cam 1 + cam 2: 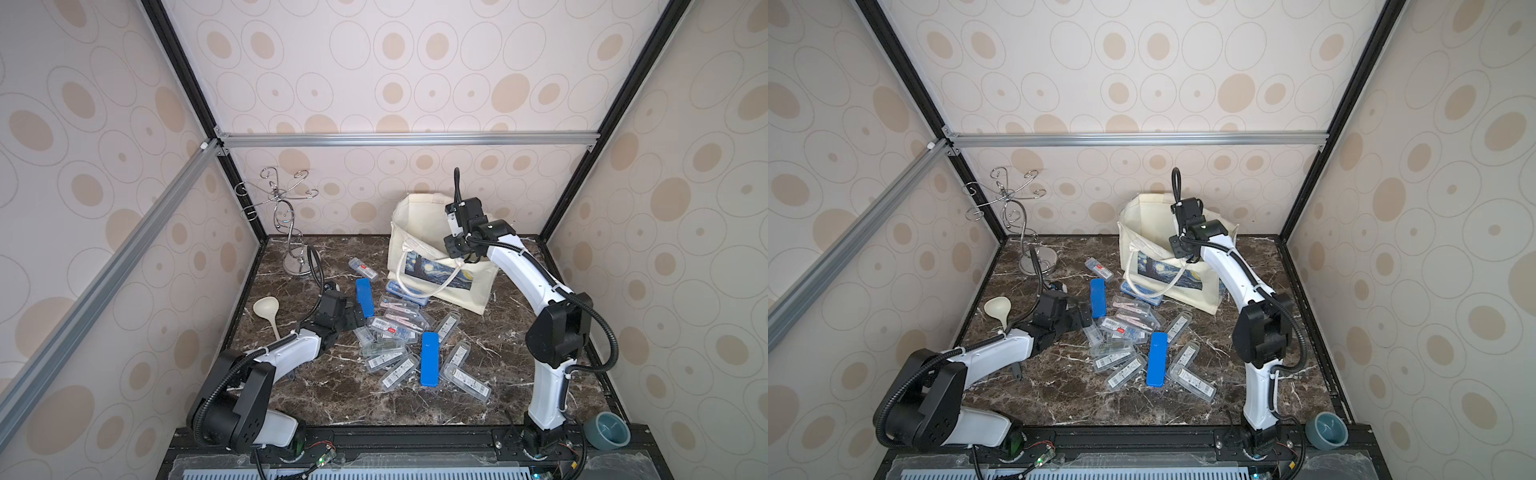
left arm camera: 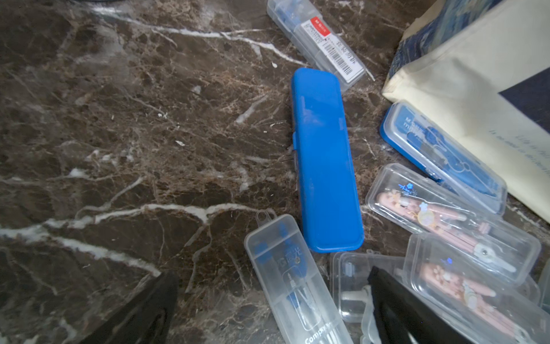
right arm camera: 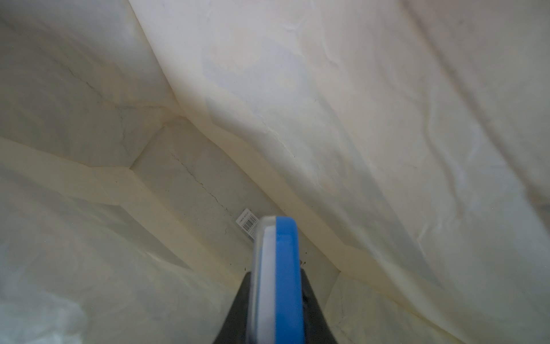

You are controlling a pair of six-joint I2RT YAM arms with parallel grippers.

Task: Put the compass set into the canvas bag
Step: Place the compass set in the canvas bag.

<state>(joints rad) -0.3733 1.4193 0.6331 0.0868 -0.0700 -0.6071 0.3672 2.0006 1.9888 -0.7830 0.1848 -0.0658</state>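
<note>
The cream canvas bag (image 1: 419,224) (image 1: 1142,228) stands open at the back of the marble table, its Starry Night print facing front. My right arm (image 1: 465,216) reaches down into its mouth. In the right wrist view my right gripper (image 3: 275,286) is shut on a blue-and-clear compass set (image 3: 279,262), held edge-on inside the bag (image 3: 357,119) above its floor. Several more compass sets in clear cases (image 1: 395,332) lie heaped mid-table. My left gripper (image 1: 359,318) (image 2: 272,297) hovers open over one clear case (image 2: 291,283), beside a blue case (image 2: 324,160).
A second blue case (image 1: 430,359) lies in the pile's front part. A silver hook stand (image 1: 291,224) sits at the back left, a cream ladle (image 1: 268,311) by the left wall, and a teal bowl (image 1: 607,430) at the front right corner.
</note>
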